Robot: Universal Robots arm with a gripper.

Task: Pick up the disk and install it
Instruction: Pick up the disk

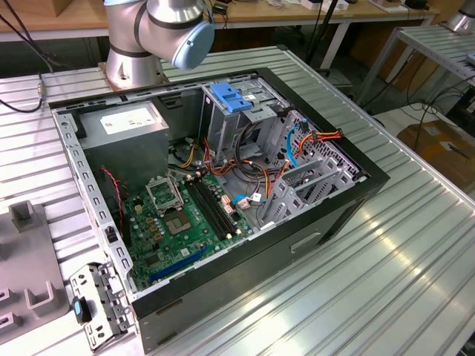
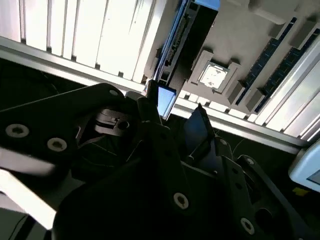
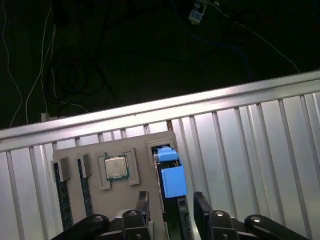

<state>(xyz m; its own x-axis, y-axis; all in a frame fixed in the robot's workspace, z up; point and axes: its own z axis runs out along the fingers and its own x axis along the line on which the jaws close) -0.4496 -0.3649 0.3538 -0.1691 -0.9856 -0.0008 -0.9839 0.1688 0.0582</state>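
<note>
in the exterior view, the arm [image 1: 159,30] is seen by its silver joints and pale blue cap, standing behind a black case [image 1: 326,215] that lies with its side off on a ribbed aluminium surface [image 1: 386,289]. a green board [image 1: 185,215] is seen inside. a grey box [image 1: 130,126] carries a white sticker [image 1: 126,120] whose print is too small to tell. a blue plastic latch [image 1: 231,98] sits atop the metal cage [image 1: 256,111].

in the second wrist view, the hand [image 2: 175,120] is shown as dark jointed links with pale rivets, tilted over a grey tray [image 2: 240,30]. the disk [image 2: 166,99] stands on edge in the tray's slot, its blue rail lit.

in the first wrist view, the hand [image 3: 171,197] is held spread, one finger set on each side of the disk [image 3: 174,182], with a gap seen at each side. the disk stands in its slot beside a square metal chip [image 3: 115,167] and dark memory sticks [image 3: 62,192] seated in the same tray [image 3: 140,145].
</note>
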